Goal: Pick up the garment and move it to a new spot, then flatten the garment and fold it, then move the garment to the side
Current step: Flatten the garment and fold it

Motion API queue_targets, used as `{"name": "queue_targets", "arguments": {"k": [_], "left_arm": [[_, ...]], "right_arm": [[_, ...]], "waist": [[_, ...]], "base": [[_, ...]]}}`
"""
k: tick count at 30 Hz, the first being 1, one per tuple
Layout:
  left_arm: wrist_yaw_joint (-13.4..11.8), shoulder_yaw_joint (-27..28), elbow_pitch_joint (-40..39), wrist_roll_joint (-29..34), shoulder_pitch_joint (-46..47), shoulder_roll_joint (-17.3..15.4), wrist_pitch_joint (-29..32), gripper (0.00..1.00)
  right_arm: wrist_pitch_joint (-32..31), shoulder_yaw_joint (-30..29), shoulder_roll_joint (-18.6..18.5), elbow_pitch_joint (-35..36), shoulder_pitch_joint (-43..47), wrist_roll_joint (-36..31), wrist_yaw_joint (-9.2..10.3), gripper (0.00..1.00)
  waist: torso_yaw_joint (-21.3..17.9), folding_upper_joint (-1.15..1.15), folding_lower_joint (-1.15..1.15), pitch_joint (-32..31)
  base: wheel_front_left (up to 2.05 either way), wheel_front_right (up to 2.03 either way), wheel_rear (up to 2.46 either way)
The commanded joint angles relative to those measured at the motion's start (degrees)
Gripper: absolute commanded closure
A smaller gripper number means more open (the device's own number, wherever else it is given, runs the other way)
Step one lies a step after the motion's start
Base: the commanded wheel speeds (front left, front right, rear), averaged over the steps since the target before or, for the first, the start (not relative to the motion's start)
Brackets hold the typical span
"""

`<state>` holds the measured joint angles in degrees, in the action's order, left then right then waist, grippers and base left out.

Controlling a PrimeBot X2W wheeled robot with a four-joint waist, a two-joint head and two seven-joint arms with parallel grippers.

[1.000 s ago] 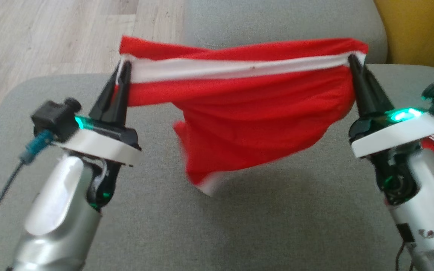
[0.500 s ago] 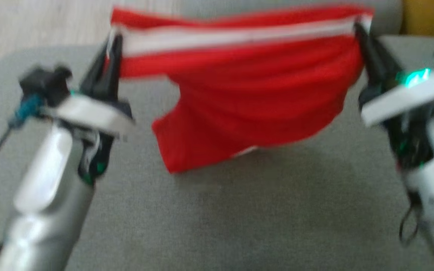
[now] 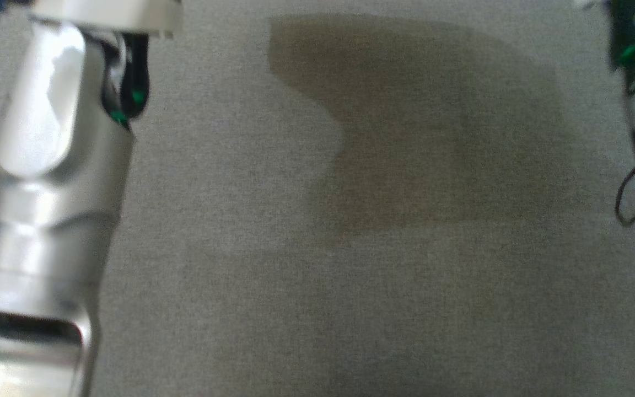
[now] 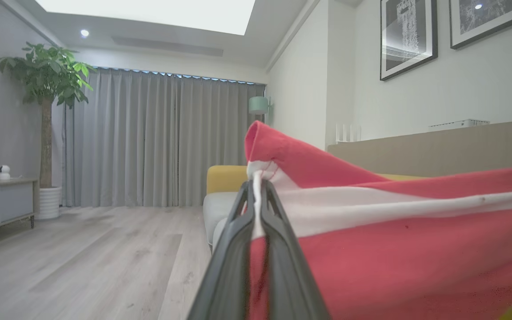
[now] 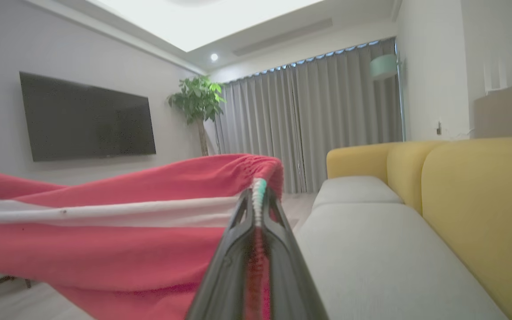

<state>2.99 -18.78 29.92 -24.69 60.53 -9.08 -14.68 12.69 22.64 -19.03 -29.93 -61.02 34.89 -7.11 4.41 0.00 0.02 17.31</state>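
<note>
Head: you look steeply down, close, onto the grey woven sofa cushion [image 3: 350,309].
Left wrist: you face level toward the grey pleated curtains [image 4: 149,142].
Right wrist: level too, same curtains at upper right.
Shared: both wrist views hold the red white-striped garment [image 4: 394,249].

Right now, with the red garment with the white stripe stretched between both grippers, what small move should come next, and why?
Probably lower both grippers together, keeping the stretch. The left gripper and right gripper are each shut on an end of the red white-striped garment, and its shadow lies on the grey fabric cushion below.
</note>
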Motion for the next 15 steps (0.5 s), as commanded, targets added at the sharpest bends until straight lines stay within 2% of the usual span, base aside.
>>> {"name": "queue_targets", "arguments": {"k": [1,4,10,15], "left_arm": [[0.3,3.3,-1.8,-0.3,-2.7,-1.2,-0.3,1.0],[1.1,4.7,-2.3,-0.6,-8.1,0.3,-0.3,1.0],[3.5,7.4,-1.9,-0.8,-27.4,4.3,-0.3,1.0],[4.2,10.5,-2.4,-2.4,-38.8,5.9,-0.3,1.0]], "right_arm": [[0.9,2.2,-0.8,0.5,3.2,1.2,-0.37,1.0],[1.3,4.4,-1.2,-0.6,7.6,3.1,-0.37,1.0],[2.1,10.7,-1.8,-1.5,22.1,8.8,-0.37,1.0],[2.3,12.2,-1.3,0.8,31.8,12.2,-0.37,1.0]], "waist": [[0.3,0.0,-0.02,-0.6],[0.4,0.0,-0.02,-1.2],[-0.1,0.0,-0.02,-3.6],[-0.7,0.0,-0.02,-6.6]], "base": [[0.0,0.0,0.0],[0.0,0.0,0.0],[0.0,0.0,0.0],[0.0,0.0,0.0]]}}
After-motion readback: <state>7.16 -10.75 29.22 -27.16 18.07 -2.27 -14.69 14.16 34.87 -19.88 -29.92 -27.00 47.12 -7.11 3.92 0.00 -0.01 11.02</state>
